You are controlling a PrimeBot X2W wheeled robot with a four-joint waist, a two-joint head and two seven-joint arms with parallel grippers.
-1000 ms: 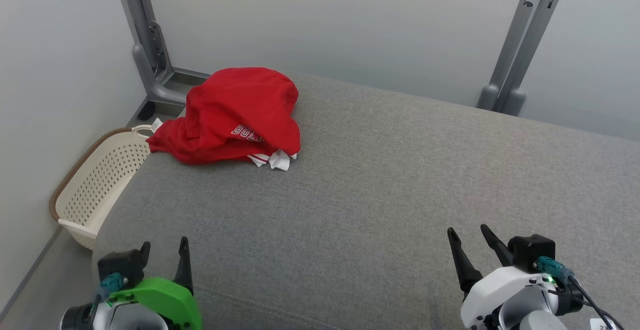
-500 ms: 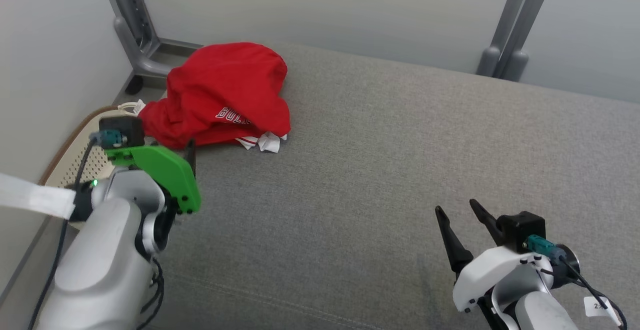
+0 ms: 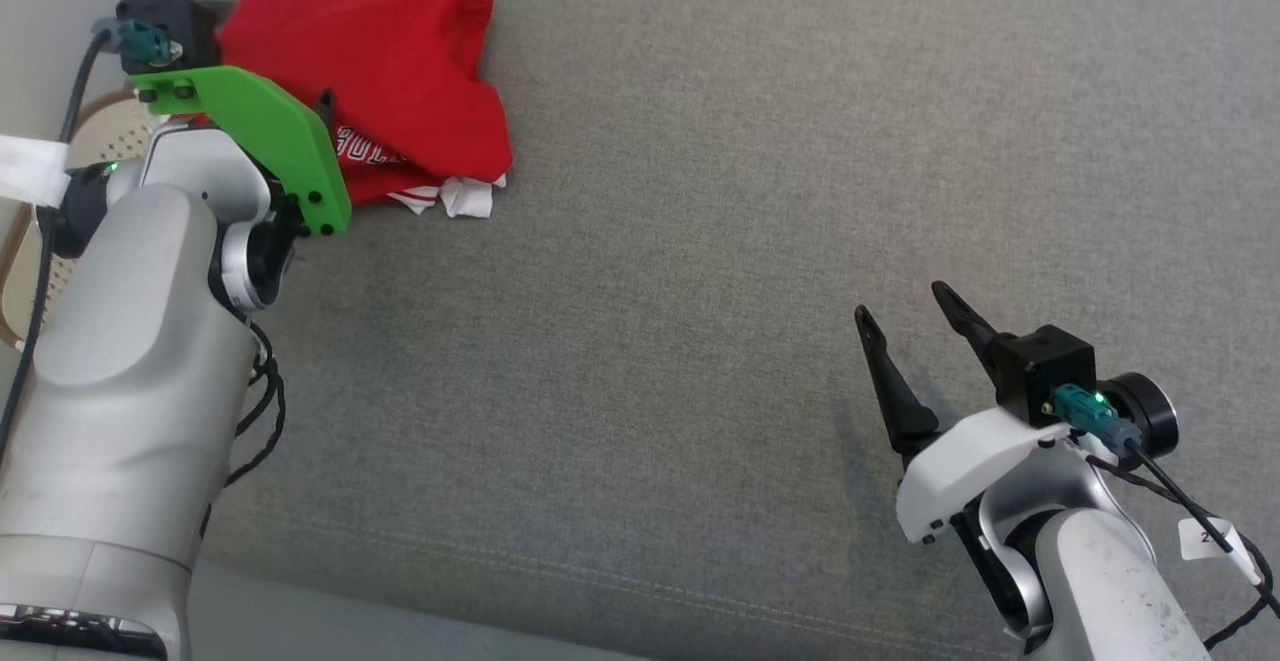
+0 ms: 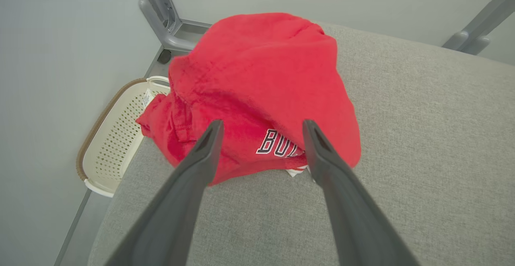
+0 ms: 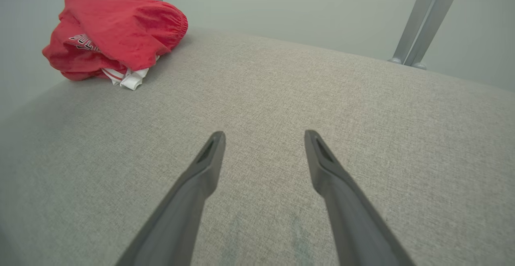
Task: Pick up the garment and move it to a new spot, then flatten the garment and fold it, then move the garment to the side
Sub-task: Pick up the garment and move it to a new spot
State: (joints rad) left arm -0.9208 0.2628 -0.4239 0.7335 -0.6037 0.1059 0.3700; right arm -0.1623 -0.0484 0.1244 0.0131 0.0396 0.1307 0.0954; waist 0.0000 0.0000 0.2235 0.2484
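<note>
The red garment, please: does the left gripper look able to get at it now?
Probably yes: the left gripper is open and aimed straight at the red garment, with nothing between them.

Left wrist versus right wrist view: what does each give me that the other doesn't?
Left wrist: the cream basket beside the grey cushion, and the open left gripper, fingers framing lettering on the red garment. Right wrist: the open right gripper over bare cushion, well short of the garment. Both: the garment crumpled on the cushion, grey posts behind.
</note>
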